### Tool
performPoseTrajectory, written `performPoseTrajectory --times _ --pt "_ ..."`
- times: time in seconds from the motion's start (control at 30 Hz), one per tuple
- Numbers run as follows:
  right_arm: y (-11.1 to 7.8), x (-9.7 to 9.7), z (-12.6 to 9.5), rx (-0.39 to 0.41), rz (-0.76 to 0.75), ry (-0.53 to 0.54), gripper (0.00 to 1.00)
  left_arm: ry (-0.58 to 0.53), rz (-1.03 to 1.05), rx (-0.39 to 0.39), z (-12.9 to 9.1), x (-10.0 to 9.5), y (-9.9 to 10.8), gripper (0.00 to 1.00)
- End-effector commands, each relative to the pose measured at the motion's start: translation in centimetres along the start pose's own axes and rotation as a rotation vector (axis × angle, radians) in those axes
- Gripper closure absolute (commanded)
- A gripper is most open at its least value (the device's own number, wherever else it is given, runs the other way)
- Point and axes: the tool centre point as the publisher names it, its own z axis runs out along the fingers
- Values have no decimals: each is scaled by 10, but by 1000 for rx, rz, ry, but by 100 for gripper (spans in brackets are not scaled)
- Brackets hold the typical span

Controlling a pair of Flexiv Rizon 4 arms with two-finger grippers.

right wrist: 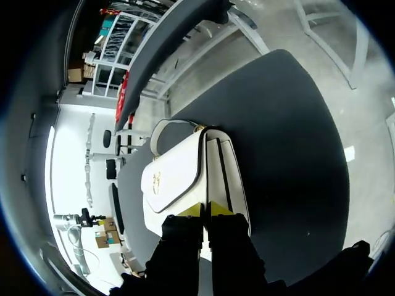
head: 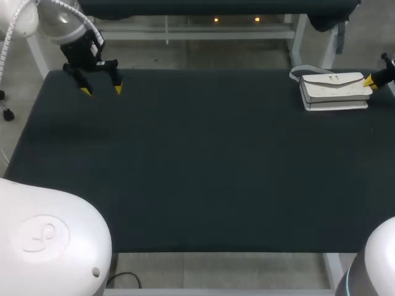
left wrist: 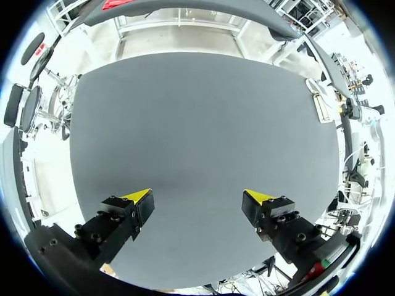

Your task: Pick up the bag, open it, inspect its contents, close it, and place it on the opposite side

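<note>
Head view: the white bag (head: 334, 90) lay at the far right corner of the table (head: 197, 172). The right gripper (head: 370, 80) sat at the bag's right end. In the right wrist view its fingers were drawn close, pinching the edge of the bag's body. The left gripper (head: 102, 90) hung over the far left corner, well apart from the bag, fingers spread wide.

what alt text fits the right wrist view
A white handbag lies flat on the dark table, its strap looped beyond it. The right gripper has its yellow-tipped fingers pinched on the body's edge at the bag's near end.
</note>
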Motion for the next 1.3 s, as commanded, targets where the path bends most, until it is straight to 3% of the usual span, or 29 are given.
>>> performPoseTrajectory --times 0.03,0.53,1.13,1.17,1.23,1.3 --pt "22 -14 0 166 1 4 100 -21 -2 -11 -3 2 -2 0" --pt "36 -24 -16 128 7 -17 100 -28 -21 -11 -5 -4 0 0" --pt "44 -36 -16 144 27 -57 99 -26 -34 -5 -7 -8 5 0" --pt "44 -36 -17 143 31 -57 62 -26 -33 -5 -7 -8 5 0" --pt "43 -36 -19 131 35 -68 0 -27 -32 -5 -7 -8 5 0" --pt "42 -34 -22 123 30 -72 0 -29 -32 -4 -8 -8 5 0"
